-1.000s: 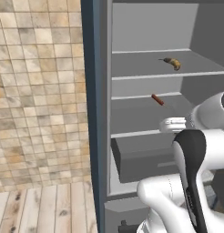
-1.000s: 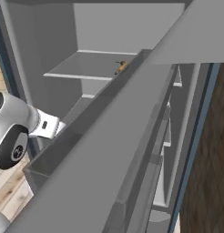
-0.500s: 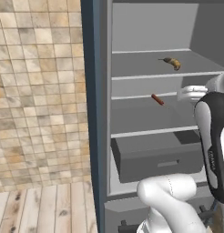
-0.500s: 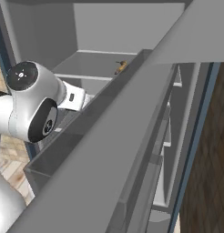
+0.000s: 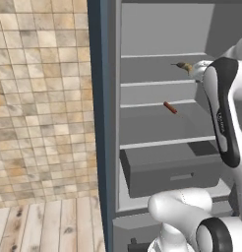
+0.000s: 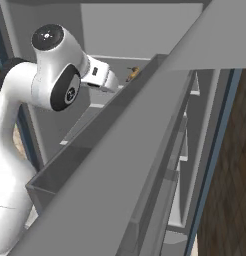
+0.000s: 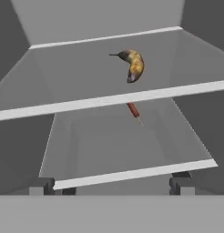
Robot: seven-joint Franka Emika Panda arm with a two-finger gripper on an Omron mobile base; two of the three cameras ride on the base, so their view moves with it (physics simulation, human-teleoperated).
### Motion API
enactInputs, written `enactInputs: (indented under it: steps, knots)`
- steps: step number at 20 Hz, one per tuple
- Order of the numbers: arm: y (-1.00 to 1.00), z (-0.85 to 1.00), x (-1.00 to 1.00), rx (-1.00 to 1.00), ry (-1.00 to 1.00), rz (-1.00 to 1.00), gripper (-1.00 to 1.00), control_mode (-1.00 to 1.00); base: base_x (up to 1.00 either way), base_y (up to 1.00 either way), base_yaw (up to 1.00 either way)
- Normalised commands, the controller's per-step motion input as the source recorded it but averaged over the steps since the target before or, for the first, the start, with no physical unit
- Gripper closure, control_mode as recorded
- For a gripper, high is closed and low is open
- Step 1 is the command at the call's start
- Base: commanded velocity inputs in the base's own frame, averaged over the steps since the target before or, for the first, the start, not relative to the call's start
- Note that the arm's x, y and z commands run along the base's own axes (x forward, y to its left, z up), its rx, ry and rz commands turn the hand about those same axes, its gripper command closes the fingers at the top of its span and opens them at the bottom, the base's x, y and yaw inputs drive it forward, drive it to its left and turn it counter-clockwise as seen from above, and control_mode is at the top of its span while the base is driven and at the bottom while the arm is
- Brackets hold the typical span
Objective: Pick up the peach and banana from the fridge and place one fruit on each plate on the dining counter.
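Observation:
The fridge (image 5: 100, 123) stands open in front of me. The banana (image 7: 133, 65), yellow with brown mottling, lies on an upper white-edged shelf (image 7: 109, 99). It also shows in the left base view as the banana (image 5: 183, 65) and in the right base view as the banana (image 6: 132, 73). My gripper (image 7: 111, 187) is open and empty, level with that shelf's front edge and well short of the fruit. The fingertips (image 7: 41, 185) rise far apart at the bottom of the hand view. The peach, the plates and the dining counter are out of view.
A small red-brown sausage-like piece (image 5: 170, 108) lies on the shelf below the banana. A grey drawer (image 5: 174, 170) sits under the shelves. The open fridge door (image 6: 160, 150) with its bins crosses close on the right. A tiled wall (image 5: 44, 98) is to the left.
The arm has lifted the hand from the level of the lower shelves up to the banana's shelf. The jaws have stayed open. The fruit has not moved.

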Motion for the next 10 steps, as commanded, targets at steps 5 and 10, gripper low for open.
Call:
enactInputs:
  steps: [5,10]
  knots:
    - [-0.23,0.00,0.73,0.00,0.00,0.00,-1.00,-1.00,0.00,0.00,0.00]
    - [-0.29,-0.03,0.69,0.00,0.01,0.00,-1.00,-1.00,0.00,0.00,0.00]
